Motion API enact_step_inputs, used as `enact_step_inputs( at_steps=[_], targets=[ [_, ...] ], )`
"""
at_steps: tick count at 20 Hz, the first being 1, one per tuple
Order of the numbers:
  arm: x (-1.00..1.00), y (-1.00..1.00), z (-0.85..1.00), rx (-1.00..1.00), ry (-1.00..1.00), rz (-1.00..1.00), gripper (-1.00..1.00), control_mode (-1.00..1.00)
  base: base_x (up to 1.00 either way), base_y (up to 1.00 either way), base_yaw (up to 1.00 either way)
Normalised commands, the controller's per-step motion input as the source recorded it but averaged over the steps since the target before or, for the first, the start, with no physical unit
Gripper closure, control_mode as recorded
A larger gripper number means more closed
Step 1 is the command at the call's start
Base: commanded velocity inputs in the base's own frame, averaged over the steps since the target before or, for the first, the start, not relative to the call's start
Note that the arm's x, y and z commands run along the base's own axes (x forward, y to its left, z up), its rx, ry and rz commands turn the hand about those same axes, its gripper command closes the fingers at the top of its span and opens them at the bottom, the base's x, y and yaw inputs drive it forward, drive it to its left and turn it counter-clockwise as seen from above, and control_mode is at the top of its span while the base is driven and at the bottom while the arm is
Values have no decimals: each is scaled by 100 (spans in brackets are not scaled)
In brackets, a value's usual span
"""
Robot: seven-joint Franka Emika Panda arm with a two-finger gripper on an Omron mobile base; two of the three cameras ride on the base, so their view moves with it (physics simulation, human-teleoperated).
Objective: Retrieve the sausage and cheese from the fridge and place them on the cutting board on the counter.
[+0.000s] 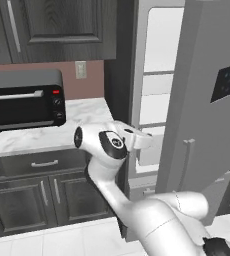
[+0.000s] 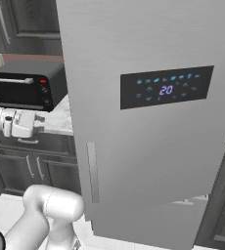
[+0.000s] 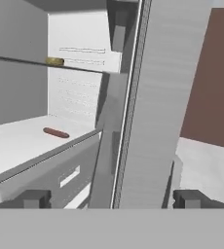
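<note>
The fridge (image 1: 202, 125) stands with its door swung wide open, white shelves showing inside (image 3: 80, 73). In the hand view the reddish-brown sausage (image 3: 55, 133) lies on the lower white shelf above a drawer. The yellowish cheese (image 3: 54, 61) sits on the shelf above it, toward the back. My gripper (image 3: 113, 199) is open and holds nothing. It hovers at the fridge's opening (image 1: 148, 142), short of the shelves, and faces the cabinet's front edge. The cutting board is out of view.
A short marble top (image 1: 82, 117) left of the fridge bears a black toaster oven (image 1: 26, 100). Dark cabinets hang above and stand below it. The open door (image 2: 148, 122), with its display panel (image 2: 166, 88), blocks the right side.
</note>
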Motion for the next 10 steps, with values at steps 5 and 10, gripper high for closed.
enact_step_inputs(
  at_steps=[5,10],
  targets=[
    [20,-56,0,-4,-12,-3,-100,-100,0,0,0],
    [40,-67,0,0,-6,-8,-100,-100,0,0,0]
  ],
)
